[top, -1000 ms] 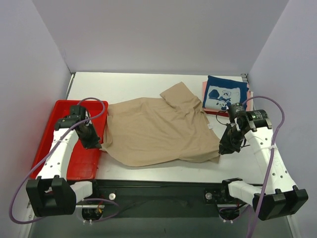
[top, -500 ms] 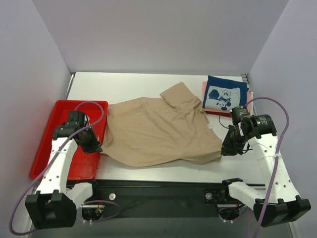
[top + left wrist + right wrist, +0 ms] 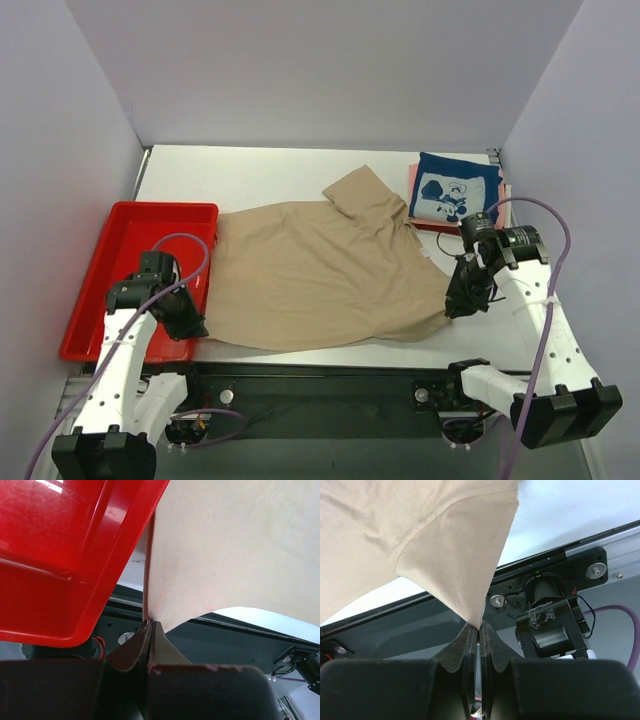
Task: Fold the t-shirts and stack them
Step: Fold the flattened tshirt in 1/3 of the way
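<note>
A tan t-shirt (image 3: 320,270) lies spread across the middle of the table, one sleeve pointing to the back. My left gripper (image 3: 192,328) is shut on its near left corner (image 3: 160,607), beside the red tray. My right gripper (image 3: 455,306) is shut on its near right corner (image 3: 470,600), the cloth pinched at the tips (image 3: 479,628). At the back right a folded navy t-shirt (image 3: 455,188) with a white cartoon print rests on a folded pink one (image 3: 413,180), with a red edge under them.
The red plastic tray (image 3: 110,270) sits at the left edge, its near wall (image 3: 75,570) right next to my left fingers. White walls close in the back and sides. The dark rail with the arm bases (image 3: 330,385) runs along the near edge.
My left gripper has drawn the tan shirt's near edge toward the front of the table. The left gripper moved from beside the tray's middle to its near corner. The cloth now lies flatter.
</note>
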Tool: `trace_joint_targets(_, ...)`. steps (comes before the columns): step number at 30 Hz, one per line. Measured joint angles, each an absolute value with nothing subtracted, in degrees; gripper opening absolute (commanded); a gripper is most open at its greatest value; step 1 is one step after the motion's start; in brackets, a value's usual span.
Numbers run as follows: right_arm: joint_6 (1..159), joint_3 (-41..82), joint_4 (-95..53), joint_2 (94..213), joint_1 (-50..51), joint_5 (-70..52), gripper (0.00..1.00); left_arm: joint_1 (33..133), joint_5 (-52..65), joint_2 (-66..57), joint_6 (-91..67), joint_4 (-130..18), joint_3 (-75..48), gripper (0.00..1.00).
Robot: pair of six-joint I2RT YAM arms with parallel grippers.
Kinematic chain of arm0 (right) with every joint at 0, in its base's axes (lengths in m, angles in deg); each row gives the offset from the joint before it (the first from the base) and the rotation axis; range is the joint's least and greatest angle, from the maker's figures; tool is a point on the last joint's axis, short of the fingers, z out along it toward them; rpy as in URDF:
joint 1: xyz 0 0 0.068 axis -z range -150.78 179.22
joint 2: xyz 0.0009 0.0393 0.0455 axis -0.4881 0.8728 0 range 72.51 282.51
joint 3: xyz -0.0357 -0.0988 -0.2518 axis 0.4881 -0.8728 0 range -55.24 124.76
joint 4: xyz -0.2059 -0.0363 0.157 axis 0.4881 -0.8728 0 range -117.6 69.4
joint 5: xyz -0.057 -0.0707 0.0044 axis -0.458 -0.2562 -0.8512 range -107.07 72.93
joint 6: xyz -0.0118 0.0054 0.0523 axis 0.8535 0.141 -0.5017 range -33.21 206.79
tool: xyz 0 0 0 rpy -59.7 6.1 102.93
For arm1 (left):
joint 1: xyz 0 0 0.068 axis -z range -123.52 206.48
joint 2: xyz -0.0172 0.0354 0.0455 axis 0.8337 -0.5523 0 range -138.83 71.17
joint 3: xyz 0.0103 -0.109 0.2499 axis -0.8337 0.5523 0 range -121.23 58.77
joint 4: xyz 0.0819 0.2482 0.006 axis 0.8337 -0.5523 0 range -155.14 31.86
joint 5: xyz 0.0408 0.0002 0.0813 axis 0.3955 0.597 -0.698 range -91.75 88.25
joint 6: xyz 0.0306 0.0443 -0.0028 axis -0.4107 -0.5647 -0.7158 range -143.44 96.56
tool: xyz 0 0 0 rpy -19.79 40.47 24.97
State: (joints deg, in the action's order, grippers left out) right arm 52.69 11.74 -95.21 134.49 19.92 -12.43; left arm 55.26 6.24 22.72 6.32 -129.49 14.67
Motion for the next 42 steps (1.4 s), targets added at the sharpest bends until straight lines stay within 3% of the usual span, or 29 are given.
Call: trace_joint_targets(42, 62.94, 57.34, -83.93, 186.62, 23.24, -12.12, 0.00, 47.79, 10.59, -8.90, 9.16, -105.01, 1.12, 0.00)
